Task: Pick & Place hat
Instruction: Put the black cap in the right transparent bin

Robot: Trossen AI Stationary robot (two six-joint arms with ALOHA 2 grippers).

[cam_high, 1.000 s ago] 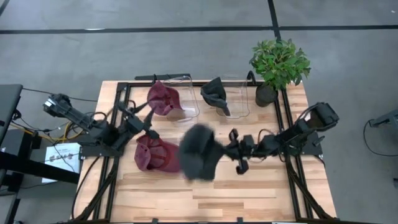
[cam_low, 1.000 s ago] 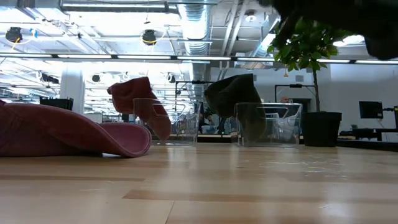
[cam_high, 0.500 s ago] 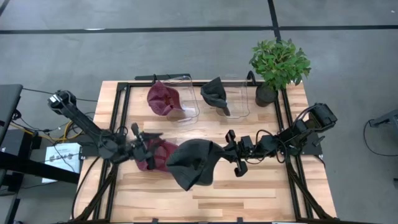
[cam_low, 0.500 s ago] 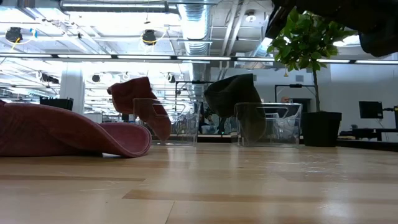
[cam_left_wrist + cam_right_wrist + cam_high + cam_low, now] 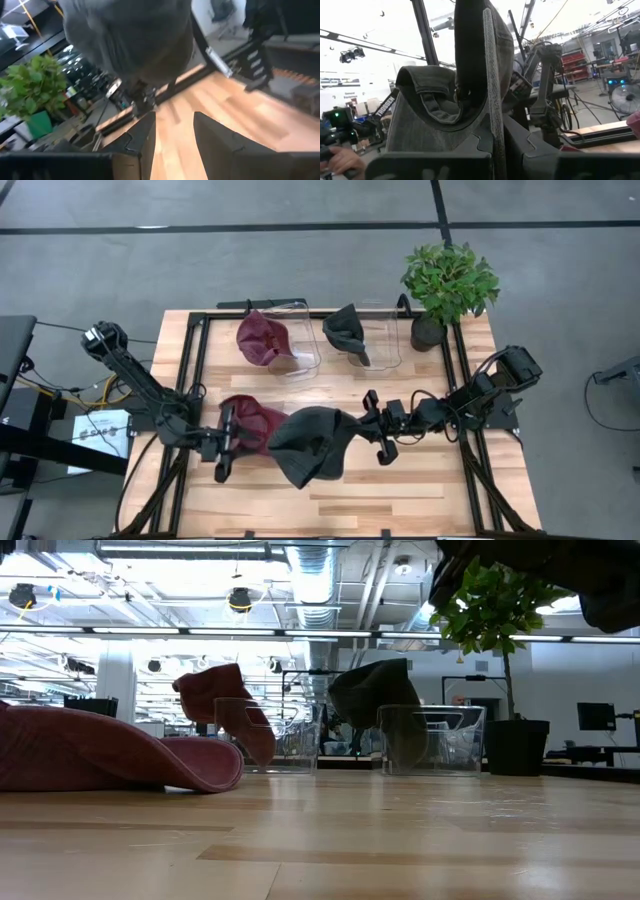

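Since a second ago my left gripper (image 5: 222, 457) has swung down beside the red hat (image 5: 250, 423).
My right gripper (image 5: 362, 430) pinches the grey hat (image 5: 310, 442) aloft mid-table; its wrist view shows the fabric clamped. Left fingers (image 5: 142, 136) stand apart, empty.

- The held hat (image 5: 312, 442) hangs at the table (image 5: 420, 500) middle, in front of the two bins.
- Left of it, a second hat (image 5: 252, 423) lies on the table.
- Left gripper (image 5: 222, 456) sits left of the held hat; right gripper (image 5: 372, 425) is at its right edge.
- Behind it, the left bin (image 5: 300, 340) holds a hat (image 5: 262, 340), the right bin (image 5: 385, 335) another (image 5: 346, 330).
- The plant (image 5: 448, 285) stands right of the right bin.
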